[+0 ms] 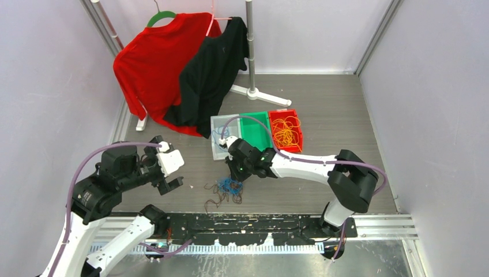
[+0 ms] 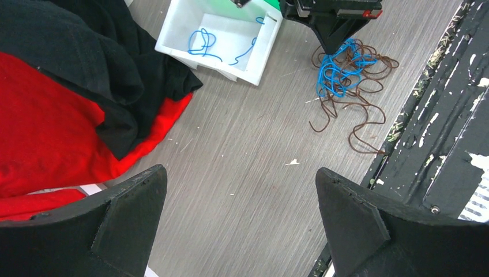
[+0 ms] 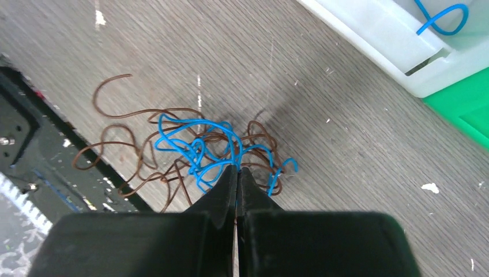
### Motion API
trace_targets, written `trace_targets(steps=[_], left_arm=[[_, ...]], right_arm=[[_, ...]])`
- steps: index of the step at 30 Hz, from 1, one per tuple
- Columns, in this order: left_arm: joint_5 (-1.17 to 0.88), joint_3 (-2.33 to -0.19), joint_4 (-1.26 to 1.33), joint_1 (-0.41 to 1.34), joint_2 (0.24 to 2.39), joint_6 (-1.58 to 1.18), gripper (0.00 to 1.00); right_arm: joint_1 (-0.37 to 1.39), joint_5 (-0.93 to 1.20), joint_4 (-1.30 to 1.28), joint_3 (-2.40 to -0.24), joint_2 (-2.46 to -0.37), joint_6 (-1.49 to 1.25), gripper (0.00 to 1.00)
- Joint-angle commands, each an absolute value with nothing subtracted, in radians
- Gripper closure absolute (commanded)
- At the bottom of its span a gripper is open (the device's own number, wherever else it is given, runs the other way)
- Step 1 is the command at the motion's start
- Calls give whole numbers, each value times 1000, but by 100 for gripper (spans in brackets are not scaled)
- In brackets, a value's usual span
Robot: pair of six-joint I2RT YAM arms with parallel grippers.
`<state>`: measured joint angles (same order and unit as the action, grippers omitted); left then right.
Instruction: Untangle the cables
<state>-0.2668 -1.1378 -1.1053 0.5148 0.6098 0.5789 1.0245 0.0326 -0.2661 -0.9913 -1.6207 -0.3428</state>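
The right jaws were pinched shut on a blue cable (image 3: 196,147) in the blue-and-brown tangle (image 1: 226,190), which lay on the worktop (image 1: 323,98) near the white bin (image 2: 262,55). The left jaws stood wide open, holding nothing, well apart.

Bright, even light throughout; a soft shadow lies on the table (image 3: 357,144) beside the cables (image 3: 196,147), focus sharp.

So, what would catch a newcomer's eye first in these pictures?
The tangle of thin blue and brown wires on the grey table, with the black right gripper pinched shut on its blue loops. A red shirt and a black shirt hang at the back left, and a red plastic bin holds orange wires.
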Motion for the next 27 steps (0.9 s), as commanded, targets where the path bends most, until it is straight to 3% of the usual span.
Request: trace_targets(steps=[1, 16, 27], left_arm=[[-314, -1134, -1080, 511, 596, 585, 1], [-495, -1008, -890, 511, 512, 452, 0], [-586, -894, -588, 511, 595, 331, 15]], right_arm=[[1028, 58, -226, -1028, -1492, -362, 99], [1032, 195, -218, -1166, -1330, -470, 99], [1052, 308, -80, -1244, -1303, -550, 99]])
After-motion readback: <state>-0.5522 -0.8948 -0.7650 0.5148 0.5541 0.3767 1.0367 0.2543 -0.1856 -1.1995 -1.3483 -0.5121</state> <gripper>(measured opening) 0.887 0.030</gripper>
